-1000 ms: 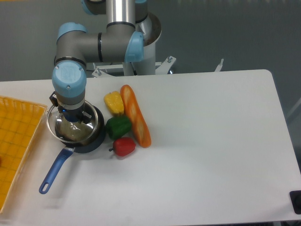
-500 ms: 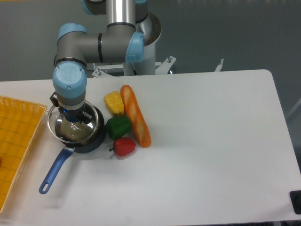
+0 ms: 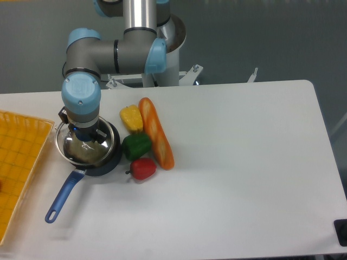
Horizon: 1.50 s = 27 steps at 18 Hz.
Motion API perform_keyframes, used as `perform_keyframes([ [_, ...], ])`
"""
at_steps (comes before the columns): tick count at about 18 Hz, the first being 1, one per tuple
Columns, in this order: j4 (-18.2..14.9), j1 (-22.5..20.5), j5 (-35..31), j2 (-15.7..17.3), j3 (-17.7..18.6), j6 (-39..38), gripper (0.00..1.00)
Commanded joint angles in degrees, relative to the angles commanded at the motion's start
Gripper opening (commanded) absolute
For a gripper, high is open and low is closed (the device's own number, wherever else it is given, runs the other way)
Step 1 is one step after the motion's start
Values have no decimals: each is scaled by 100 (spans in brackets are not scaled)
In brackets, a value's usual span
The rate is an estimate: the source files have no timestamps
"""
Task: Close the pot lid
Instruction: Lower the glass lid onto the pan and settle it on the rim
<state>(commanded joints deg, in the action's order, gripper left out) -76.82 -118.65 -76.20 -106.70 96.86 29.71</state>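
Little has changed since the earlier frames — the arm's wrist housing sits a touch lower in the picture, all else as before. Tabletop (image 3: 244, 162): white, right half bare to its rounded corner; orange tray (image 3: 21, 162) at the left edge. Pot (image 3: 103, 162) near the left, its blue handle pointing toward the front-left. Lid (image 3: 73, 149) rests on the pot, its rim slightly offset to the left. End effector (image 3: 87, 136) points down at a slight tilt over the lid's centre, knob hidden beneath it — whether the fingers are closed on it cannot be told. Yellow pepper (image 3: 132, 118), green pepper (image 3: 136, 145), red pepper (image 3: 143, 168) and bread loaf (image 3: 157, 135) crowd the pot's right side.
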Motion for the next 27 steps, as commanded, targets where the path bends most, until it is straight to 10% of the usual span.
perform_keyframes([
  [27,0,0,-9,-35,0,0,62],
])
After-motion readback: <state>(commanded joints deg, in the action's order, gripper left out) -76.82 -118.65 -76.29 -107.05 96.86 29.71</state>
